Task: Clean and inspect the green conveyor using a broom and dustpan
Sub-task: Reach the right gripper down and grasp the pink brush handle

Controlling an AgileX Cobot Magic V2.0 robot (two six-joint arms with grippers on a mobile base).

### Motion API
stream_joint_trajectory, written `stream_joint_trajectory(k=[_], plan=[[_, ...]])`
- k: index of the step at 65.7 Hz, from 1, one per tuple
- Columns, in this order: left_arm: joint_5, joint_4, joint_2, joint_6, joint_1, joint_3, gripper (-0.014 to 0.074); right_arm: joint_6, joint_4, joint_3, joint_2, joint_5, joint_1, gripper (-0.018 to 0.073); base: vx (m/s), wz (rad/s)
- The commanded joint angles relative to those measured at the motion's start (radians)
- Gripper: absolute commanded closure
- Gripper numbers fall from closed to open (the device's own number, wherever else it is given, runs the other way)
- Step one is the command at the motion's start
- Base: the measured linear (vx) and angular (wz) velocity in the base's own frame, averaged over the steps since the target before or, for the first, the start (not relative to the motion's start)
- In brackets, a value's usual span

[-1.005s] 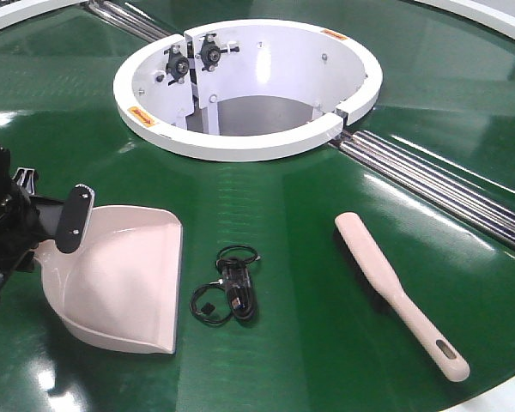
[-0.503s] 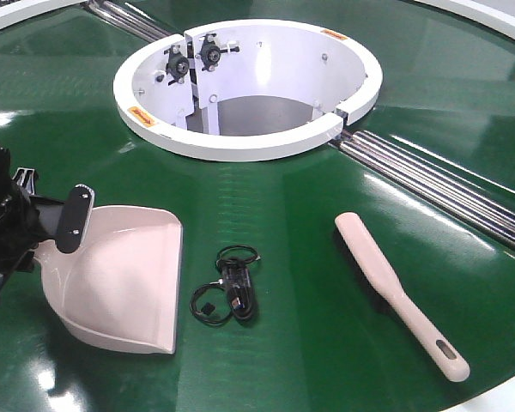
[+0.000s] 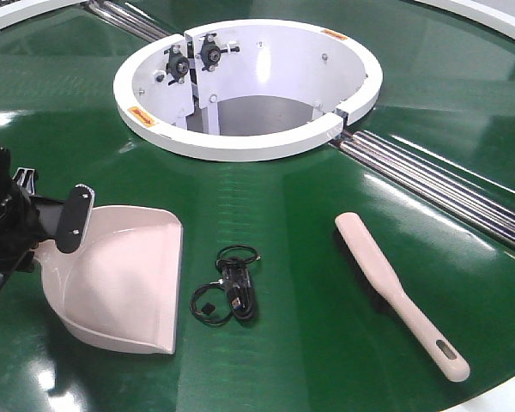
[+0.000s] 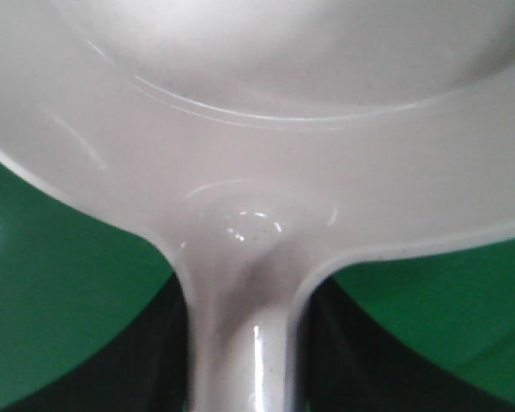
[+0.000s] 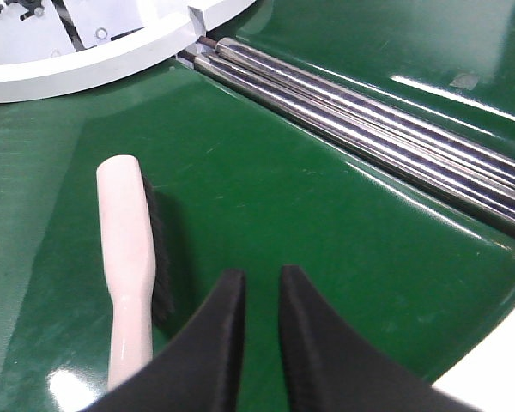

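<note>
**Left fingers [image 3: 73, 219] clamp the dustpan [image 3: 124, 275]; right fingers [image 5: 305, 343] hang empty by the broom [image 3: 395, 287].**

In the left wrist view the dustpan's handle runs straight down between two dark fingers that press against both of its sides. In the front view the pan sits at the left of the conveyor [image 3: 292, 215], its flat lip facing a coiled black cable [image 3: 227, 292] just beside it. The right fingers are nearly together with only a narrow slit between them, holding and touching nothing above the green belt. The broom lies flat on the conveyor to their left, apart from them, its handle end toward the near edge. The hub [image 3: 240, 142] and rails [image 3: 438, 184] lie beyond.
</note>
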Motion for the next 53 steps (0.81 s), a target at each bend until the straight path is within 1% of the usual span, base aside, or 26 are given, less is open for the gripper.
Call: stream_joint_trajectory(k=[1,6,13,20,26,43,53], plan=[[0.006,0.006,-0.038,0.007,-0.007,-0.03,0.0603,-0.044,-0.011,-0.079,0.017,-0.004,0.043,0.0293,0.0,0.0],[0.006,0.006,-0.038,0.007,-0.007,-0.03,0.0603,-0.083,-0.011,-0.11,0.042,0.048,0.092,0.0201,0.0,0.0],[0.006,0.006,-0.038,0.007,-0.007,-0.03,0.0603,-0.083,-0.006,-0.145,0.104,0.099,0.159,0.0101,0.0,0.0],[0.005,0.006,-0.038,0.007,-0.007,-0.03,0.0603,-0.071,-0.005,-0.185,0.181,0.138,0.209,0.0043,0.0,0.0],[0.005,0.006,-0.038,0.007,-0.007,-0.03,0.0603,-0.056,-0.002,-0.224,0.248,0.179,0.247,0.0029,0.0,0.0],[0.005,0.006,-0.038,0.007,-0.007,-0.03,0.0603,-0.046,-0.003,-0.336,0.476,0.3,0.333,0.0031,0.0,0.0],[0.006,0.006,-0.038,0.007,-0.007,-0.03,0.0603,-0.047,-0.004,-0.397,0.621,0.357,0.343,0.0031,0.0,0.0]])
